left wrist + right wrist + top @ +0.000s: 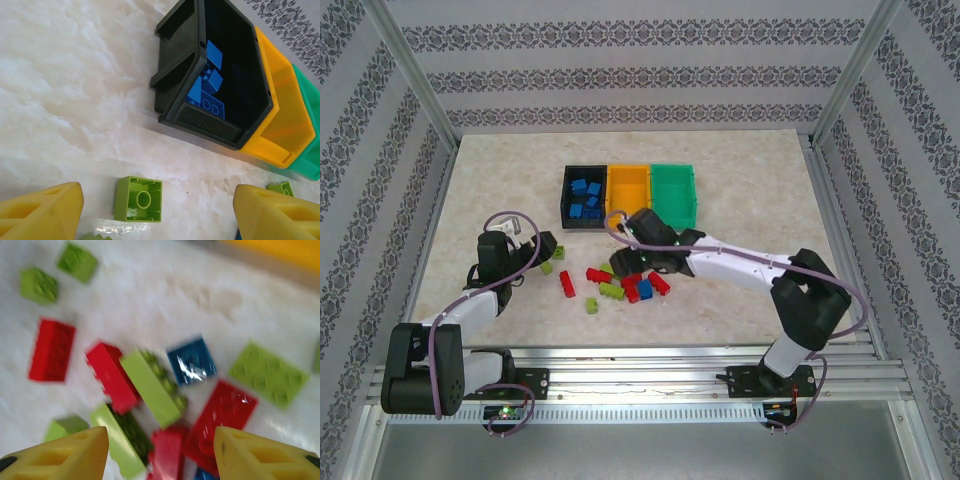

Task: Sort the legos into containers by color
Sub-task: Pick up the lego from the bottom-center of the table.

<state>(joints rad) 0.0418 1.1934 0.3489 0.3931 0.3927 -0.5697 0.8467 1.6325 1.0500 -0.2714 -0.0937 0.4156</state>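
Left gripper spread, empty, above a yellow-green studded plastic brick; right gripper gapes, seemingly empty, over blurred bricks.

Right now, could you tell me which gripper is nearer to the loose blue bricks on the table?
Right. The right gripper hovers just behind the blue bricks, almost over them; the left gripper sits well off to their left.

Three bins in a row across from me, sides touching: black bin, orange bin, green bin. The black one's got several blue bricks in it. Just in front of the bins the loose legos lie jumbled: reds, yellow-greens, plus two blue bricks. One yellow-green brick lies flipped, hollow side up, near the black bin.
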